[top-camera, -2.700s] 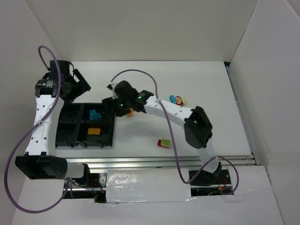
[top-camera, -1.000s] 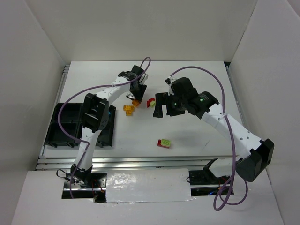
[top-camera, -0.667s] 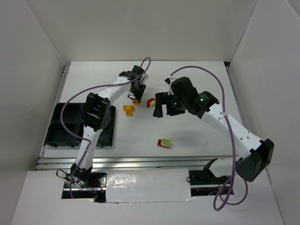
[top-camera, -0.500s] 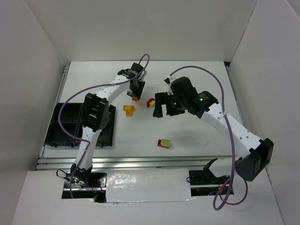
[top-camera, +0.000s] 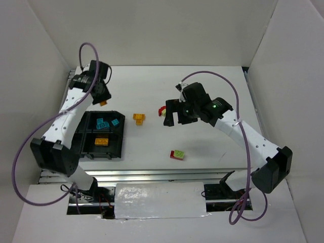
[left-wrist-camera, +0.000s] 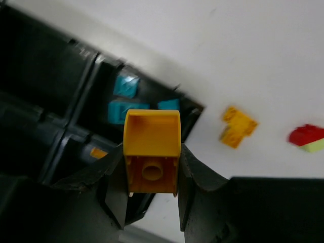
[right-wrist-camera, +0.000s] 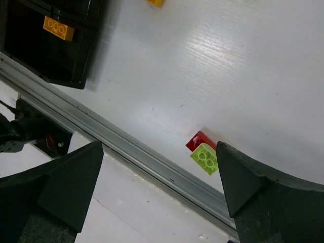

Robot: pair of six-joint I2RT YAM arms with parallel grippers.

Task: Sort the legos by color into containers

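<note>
Left fingers (left-wrist-camera: pixel 114 174) clamp orange brick (left-wrist-camera: pixel 152 152), right fingers (right-wrist-camera: pixel 68 177) apart, tray (top-camera: pixel 108 155) holds perhaps three cyan bricks (top-camera: pixel 103 123), orange plate (top-camera: pixel 102 141)

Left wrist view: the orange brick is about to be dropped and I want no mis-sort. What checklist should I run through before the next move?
1. Left gripper shut on orange brick: ok.
2. Orange compartment found, one orange piece inside: ok.
3. Held brick above that compartment: not ok, it hangs beyond the far edge of the tray.
4. Cyan bricks lie apart in the neighbouring compartment: ok.
5. Right gripper open, away from tray: ok.
6. Height above tray: still high.
</note>
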